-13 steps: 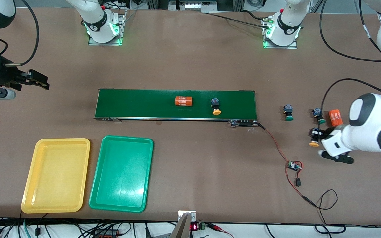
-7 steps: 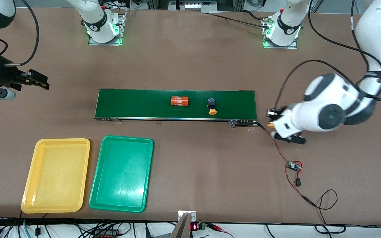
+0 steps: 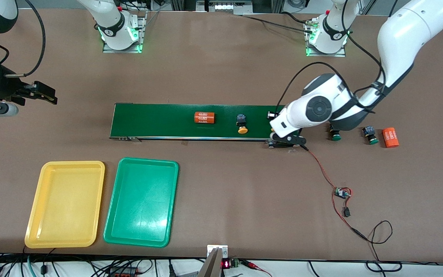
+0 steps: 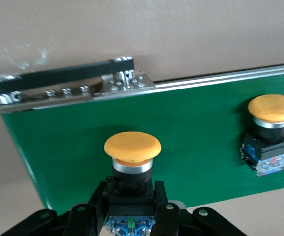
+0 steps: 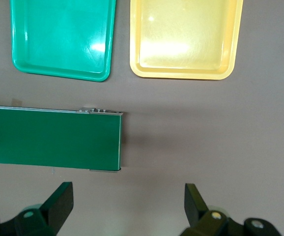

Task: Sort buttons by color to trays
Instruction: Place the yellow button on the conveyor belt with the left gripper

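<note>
The left gripper point(image 4: 130, 216) is clenched on a yellow-capped button point(image 4: 132, 147) by its black body, cap pointing away from the wrist, and hangs over the conveyor belt point(image 3: 175, 121) at the end toward the left arm. To do this step well, I judge it should lower the button until its body rests flat on the belt, just inside the end rail point(image 4: 58, 81), before letting go, so it neither rolls nor drops off the edge. Next out from this gripper along the belt lies a second yellow button point(image 3: 242, 124), well apart, so the landing spot looks free; then an orange cylinder point(image 3: 204, 117). Two green buttons point(image 3: 335, 134) and point(image 3: 370, 135) and another orange cylinder point(image 3: 390, 137) lie on the bench under the left arm, toward its end. The right gripper point(image 5: 127, 201) waits with jaws spread wide, holding nothing, over the bench off the belt's other end. The green tray point(image 3: 140, 202) and yellow tray point(image 3: 65, 204) sit empty, farthest from the working gripper.
</note>
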You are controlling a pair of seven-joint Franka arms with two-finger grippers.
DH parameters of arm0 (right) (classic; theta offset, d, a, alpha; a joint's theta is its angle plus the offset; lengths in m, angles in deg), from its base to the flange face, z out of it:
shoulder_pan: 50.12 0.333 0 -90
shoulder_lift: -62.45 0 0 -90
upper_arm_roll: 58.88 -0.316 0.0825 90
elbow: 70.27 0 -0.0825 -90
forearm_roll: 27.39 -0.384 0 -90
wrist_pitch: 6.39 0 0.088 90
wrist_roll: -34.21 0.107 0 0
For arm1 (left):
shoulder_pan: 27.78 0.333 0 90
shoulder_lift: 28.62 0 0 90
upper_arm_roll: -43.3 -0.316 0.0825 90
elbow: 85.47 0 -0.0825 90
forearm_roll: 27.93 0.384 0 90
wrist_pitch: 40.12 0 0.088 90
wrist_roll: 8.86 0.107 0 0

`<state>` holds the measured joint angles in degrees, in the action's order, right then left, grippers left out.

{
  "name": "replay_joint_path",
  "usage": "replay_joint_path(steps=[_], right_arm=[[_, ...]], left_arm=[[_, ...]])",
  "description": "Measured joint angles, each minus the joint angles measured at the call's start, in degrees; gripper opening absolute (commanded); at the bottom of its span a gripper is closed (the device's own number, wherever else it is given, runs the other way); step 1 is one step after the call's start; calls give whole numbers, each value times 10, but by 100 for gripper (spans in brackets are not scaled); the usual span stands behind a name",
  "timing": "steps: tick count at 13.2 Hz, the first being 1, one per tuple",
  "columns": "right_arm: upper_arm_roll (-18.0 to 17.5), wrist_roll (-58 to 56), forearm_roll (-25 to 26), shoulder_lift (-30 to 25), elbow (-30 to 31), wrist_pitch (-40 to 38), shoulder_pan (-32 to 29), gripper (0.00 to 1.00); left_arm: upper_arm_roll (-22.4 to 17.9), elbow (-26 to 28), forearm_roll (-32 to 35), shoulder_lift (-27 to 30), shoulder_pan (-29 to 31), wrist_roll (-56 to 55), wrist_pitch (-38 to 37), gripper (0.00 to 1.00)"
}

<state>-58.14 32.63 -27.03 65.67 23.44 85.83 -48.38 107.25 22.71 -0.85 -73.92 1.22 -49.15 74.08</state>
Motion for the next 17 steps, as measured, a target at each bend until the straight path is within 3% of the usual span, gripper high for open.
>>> replay_joint_path(steps=[1, 2, 7, 12, 14, 17], right_arm=[[0, 0, 0, 0, 0, 0, 0, 100], [0, 0, 0, 0, 0, 0, 0, 100], [0, 0, 0, 0, 0, 0, 0, 100], [0, 0, 0, 0, 1, -1, 0, 100], [0, 0, 0, 0, 1, -1, 0, 100], [0, 0, 0, 0, 2, -1, 0, 100]], left_arm=[[-12, 0, 0, 0, -8, -3, 3, 69], [-23, 0, 0, 0, -11, -4, 6, 100], [-28, -28, 0, 1, 3, -14, -15, 100], [-23, -185, 1, 8, 18, -10, -204, 100], [-27, -222, 4, 9, 40, 15, -230, 100], [-37, -230, 37, 7, 112, 107, -234, 100]])
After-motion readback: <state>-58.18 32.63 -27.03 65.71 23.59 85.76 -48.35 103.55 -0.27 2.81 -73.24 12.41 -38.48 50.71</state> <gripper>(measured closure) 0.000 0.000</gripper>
